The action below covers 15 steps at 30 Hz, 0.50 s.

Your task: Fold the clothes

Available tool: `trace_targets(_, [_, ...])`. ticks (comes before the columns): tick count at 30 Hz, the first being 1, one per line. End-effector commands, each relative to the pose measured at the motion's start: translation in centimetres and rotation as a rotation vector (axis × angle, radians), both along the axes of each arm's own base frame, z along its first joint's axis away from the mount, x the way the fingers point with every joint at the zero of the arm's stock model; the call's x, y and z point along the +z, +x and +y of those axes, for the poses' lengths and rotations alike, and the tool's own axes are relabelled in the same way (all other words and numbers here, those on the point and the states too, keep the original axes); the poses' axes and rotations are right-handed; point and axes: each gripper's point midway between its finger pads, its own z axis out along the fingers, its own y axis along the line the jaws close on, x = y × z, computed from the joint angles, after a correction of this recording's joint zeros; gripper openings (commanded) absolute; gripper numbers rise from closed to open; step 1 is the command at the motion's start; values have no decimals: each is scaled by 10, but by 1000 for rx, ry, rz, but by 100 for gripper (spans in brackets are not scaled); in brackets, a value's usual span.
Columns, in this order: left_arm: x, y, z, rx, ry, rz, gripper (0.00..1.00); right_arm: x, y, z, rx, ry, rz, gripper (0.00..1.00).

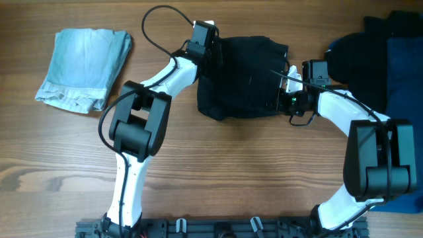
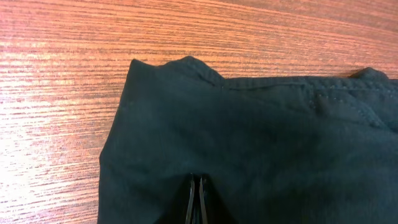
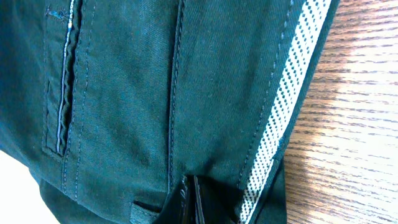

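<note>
A black pair of trousers [image 1: 244, 76] lies folded in the middle of the table. My left gripper [image 1: 208, 41] is at its far left edge, shut on the dark cloth; the left wrist view shows the fingers [image 2: 198, 196] pinched together in a fold of the cloth [image 2: 249, 137]. My right gripper [image 1: 291, 84] is at the garment's right edge, shut on the waistband; the right wrist view shows the fingers [image 3: 191, 202] closed on the cloth [image 3: 124, 93] beside a white dotted lining strip [image 3: 280, 118].
A folded light blue garment [image 1: 86, 66] lies at the far left. A pile of dark and blue clothes [image 1: 383, 46] sits at the far right. Bare wooden table [image 1: 231, 172] spans the front.
</note>
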Motion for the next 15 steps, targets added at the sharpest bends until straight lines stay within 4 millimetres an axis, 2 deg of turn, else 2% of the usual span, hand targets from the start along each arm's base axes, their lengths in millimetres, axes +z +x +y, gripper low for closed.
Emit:
trace_targets(1, [67,15,4,-6,-40,-115,4,-9,-8,0,-10,1,44,6])
trace_targets(2, [115,9,10,0,-58,-158,4,10,2,10,11,65,5,10])
trace_targets(4, [170,-11,19,6,-73,-179,4,43,18,19,-4,131,-51,14])
trace_targets(6, [197,-41,28,21,-74,-128,4,72,31,14,-20,119,-133,17])
trace_targets(7, [202,-68,36,16,-55,-57,4,91,39,2,-51,78,-196,23])
trace_targets(8, [198,-86,40,14,-38,15,4,105,44,-12,-88,38,-245,28])
trace_targets(9, [180,-113,43,38,-38,153,8,118,47,-30,-133,-1,-285,33])
trace_targets(10, [167,-128,44,65,-35,244,22,128,46,-45,-173,-17,-306,42])
trace_targets(11, [159,-138,43,77,-23,297,26,138,44,-65,-222,-25,-321,53])
trace_targets(12, [149,-150,38,60,2,341,26,144,42,-86,-273,-35,-329,63])
trace_targets(14, [136,-166,21,27,17,372,23,143,36,-128,-376,-52,-308,85])
trace_targets(15, [132,-171,13,8,24,378,22,140,32,-137,-402,-54,-289,99])
